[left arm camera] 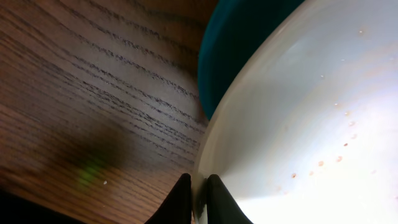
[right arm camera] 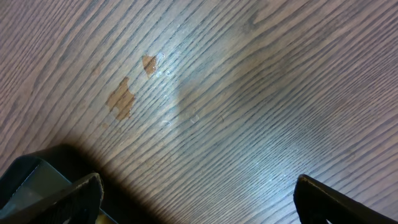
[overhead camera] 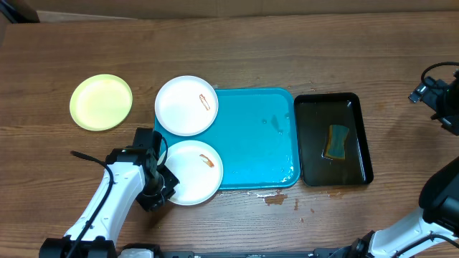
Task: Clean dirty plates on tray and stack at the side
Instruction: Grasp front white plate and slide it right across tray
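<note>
right arm (overhead camera: 441, 197): cut by frame edge | white plate (left arm camera: 298, 124): cropped, blurred

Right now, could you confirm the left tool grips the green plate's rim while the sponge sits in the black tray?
Not quite: the left tool grips the rim of the near white plate, not the green plate, as the left wrist view shows. The sponge does sit in the black tray.

Open wood (overhead camera: 323, 50) round green plate (overhead camera: 101, 102); white plates (overhead camera: 186, 105) (overhead camera: 192, 172) crowd left edge of tray (overhead camera: 251, 143), overhanging — centre bare
</note>
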`<action>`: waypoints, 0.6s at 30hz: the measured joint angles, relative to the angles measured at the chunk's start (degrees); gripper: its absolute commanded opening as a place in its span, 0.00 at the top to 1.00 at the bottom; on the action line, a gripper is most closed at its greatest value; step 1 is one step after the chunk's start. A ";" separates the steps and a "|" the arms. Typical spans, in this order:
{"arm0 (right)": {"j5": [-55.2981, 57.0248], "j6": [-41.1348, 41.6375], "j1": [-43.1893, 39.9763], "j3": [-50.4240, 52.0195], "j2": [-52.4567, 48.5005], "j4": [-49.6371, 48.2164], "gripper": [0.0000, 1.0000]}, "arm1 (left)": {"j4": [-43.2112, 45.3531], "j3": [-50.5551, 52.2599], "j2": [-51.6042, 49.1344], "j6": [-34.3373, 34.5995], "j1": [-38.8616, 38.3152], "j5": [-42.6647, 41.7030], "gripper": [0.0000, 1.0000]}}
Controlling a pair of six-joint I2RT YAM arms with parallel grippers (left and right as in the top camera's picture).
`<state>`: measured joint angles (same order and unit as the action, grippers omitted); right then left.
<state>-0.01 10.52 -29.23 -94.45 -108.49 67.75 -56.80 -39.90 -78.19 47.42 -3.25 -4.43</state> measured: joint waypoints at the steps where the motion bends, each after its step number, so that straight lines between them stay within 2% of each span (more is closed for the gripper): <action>1: 0.00 0.00 0.00 0.00 0.00 0.00 0.00 | 0.00 0.02 0.00 0.00 0.00 -0.02 0.96; 6: -0.02 0.00 0.00 0.00 0.00 0.00 0.00 | 0.48 0.02 0.00 -1.90 0.00 -2.51 0.96; 13: 0.00 0.00 0.00 0.00 0.00 0.00 0.00 | 1.55 -0.74 0.00 -10.47 0.00 -10.75 0.96; 18: 0.00 -0.02 0.02 0.00 0.00 0.00 0.00 | 1.33 -5.90 -0.20 -17.68 -1.38 -14.34 0.96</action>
<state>-0.01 10.50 -29.21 -94.45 -108.49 67.75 -55.46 -45.80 -78.39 29.74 -4.62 -18.76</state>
